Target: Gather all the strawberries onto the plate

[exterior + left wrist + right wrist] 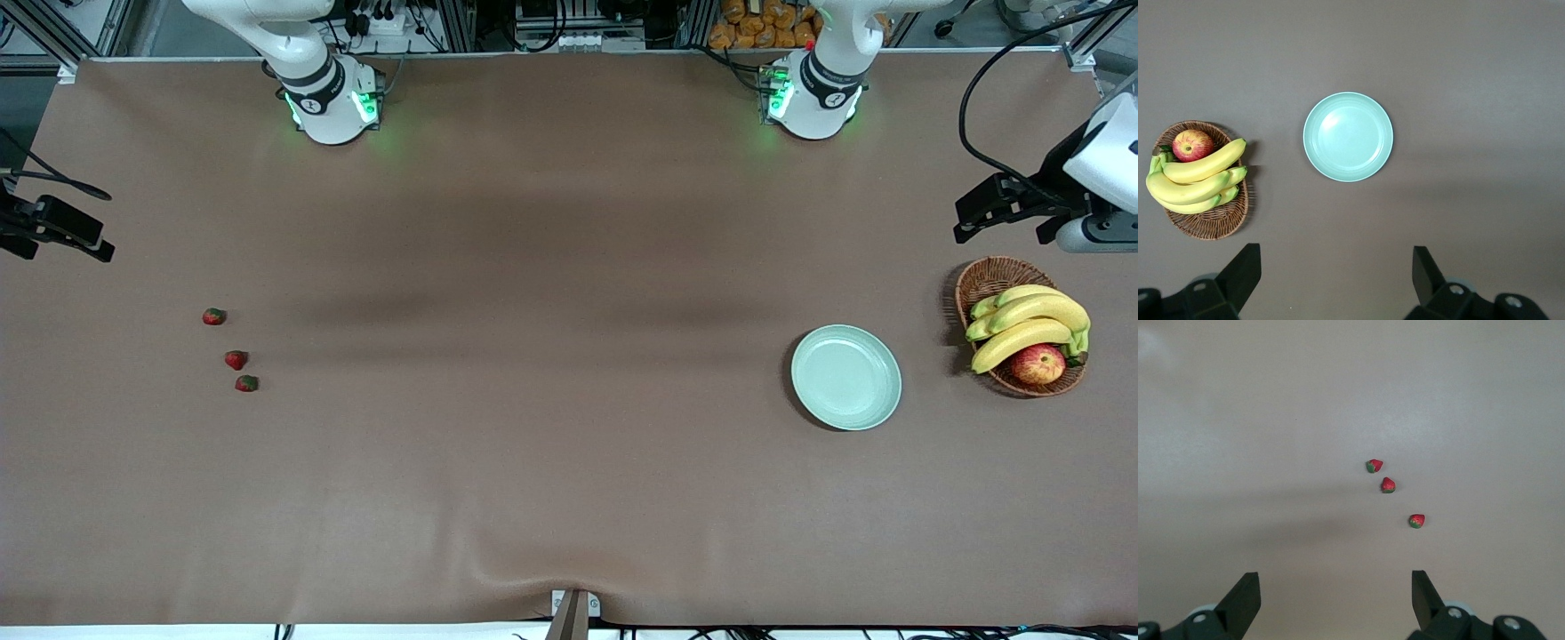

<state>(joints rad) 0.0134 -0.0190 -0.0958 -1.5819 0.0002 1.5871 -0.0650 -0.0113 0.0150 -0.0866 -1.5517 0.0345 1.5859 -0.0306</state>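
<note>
Three small red strawberries (213, 316) (236, 359) (246, 383) lie close together on the brown table toward the right arm's end. The right wrist view shows them too (1374, 465) (1388, 485) (1416, 521). A pale mint-green plate (845, 377) lies empty toward the left arm's end and also shows in the left wrist view (1348, 137). My right gripper (62, 242) hangs open, high over the table edge at its own end (1335, 577), apart from the berries. My left gripper (1003, 222) is open as well (1336, 257), raised above the table beside the plate and holding nothing.
A brown wicker basket (987, 280) stands beside the plate at the left arm's end, holding yellow bananas (1031, 324) and a red-yellow apple (1037, 364). The left wrist view also shows the basket (1211, 223). A wide stretch of brown table cloth separates the strawberries from the plate.
</note>
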